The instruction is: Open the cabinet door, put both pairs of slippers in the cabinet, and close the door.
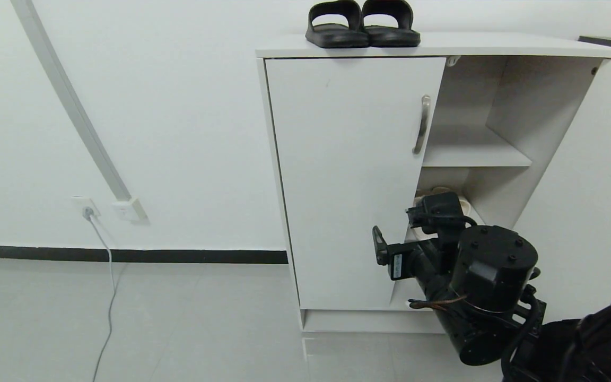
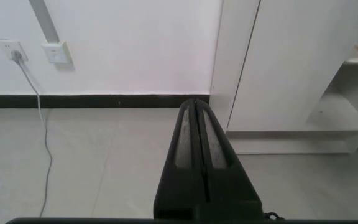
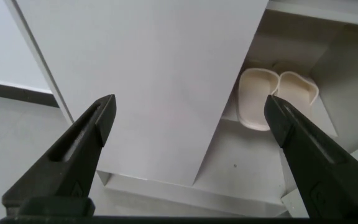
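Head view: we see black slippers (image 1: pixel 363 24) waiting atop the cabinet (image 1: pixel 496 50), cream slippers (image 3: pixel 278 98) inside; right gripper (image 3: pixel 190 106) spread wide, empty.

The closed left door (image 1: pixel 348 180) bars the left half of the cabinet (image 1: pixel 284 159). The right half stands open, walled on the right by the swung-out door (image 1: pixel 592 185). There is room over the upper shelf (image 1: pixel 475 154). Below it, cream slippers (image 3: pixel 260 99) take a lower shelf out to its front edge, with the bare cabinet floor beneath. The right tool (image 3: pixel 188 124), jaws wide apart, hangs at that opening. The black slippers (image 1: pixel 337 32) on top can be reached from the near side. A cable (image 1: pixel 109 297) crosses the floor (image 1: pixel 204 329) to the left.
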You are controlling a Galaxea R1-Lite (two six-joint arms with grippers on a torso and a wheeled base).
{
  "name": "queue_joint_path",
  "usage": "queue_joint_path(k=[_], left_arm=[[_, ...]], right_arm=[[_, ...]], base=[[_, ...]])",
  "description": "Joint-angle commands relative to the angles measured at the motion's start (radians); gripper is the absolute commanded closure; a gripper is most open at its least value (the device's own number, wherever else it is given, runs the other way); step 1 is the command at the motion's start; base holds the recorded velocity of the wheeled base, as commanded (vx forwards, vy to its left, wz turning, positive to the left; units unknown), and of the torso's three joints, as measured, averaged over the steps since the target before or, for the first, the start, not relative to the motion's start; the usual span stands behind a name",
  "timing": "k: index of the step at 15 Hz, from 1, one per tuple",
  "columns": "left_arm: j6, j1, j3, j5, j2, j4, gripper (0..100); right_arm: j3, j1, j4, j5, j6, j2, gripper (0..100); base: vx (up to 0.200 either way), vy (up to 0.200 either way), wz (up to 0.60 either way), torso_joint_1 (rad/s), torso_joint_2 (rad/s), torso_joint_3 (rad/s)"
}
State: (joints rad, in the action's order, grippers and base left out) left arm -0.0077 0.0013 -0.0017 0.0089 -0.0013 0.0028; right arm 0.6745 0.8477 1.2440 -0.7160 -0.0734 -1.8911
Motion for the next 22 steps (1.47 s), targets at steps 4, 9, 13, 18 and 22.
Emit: queue_joint_path(k=[4, 9, 13, 18, 22], left_arm=[[-0.002, 0.0, 0.0, 0.002, 0.001, 0.0, 100], [-0.002, 0.0, 0.0, 0.003, 0.001, 0.0, 100], [-0.002, 0.0, 0.0, 0.002, 0.001, -0.001, 100], [-0.002, 0.0, 0.0, 0.003, 0.001, -0.001, 100], [-0.002, 0.0, 0.0, 0.003, 0.001, 0.0, 100]], right_arm=[[-0.003, 0.002, 0.0, 0.0, 0.0, 0.0, 0], [-0.003, 0.002, 0.0, 0.0, 0.0, 0.001, 0], [-0.004, 0.002, 0.0, -0.002, 0.0, 0.001, 0], [-0.01, 0.002, 0.0, -0.002, 0.0, 0.001, 0], [-0.012, 0.004, 0.0, -0.002, 0.0, 0.001, 0]], base=[[0.0, 0.0, 0.0, 0.001, 0.0, 0.029], [0.0, 0.0, 0.0, 0.0, 0.0, 0.0], [0.0, 0.0, 0.0, 0.01, -0.21, -0.305], [0.0, 0.0, 0.0, 0.061, -0.51, -0.37], [0.0, 0.0, 0.0, 0.118, -0.46, -0.345]])
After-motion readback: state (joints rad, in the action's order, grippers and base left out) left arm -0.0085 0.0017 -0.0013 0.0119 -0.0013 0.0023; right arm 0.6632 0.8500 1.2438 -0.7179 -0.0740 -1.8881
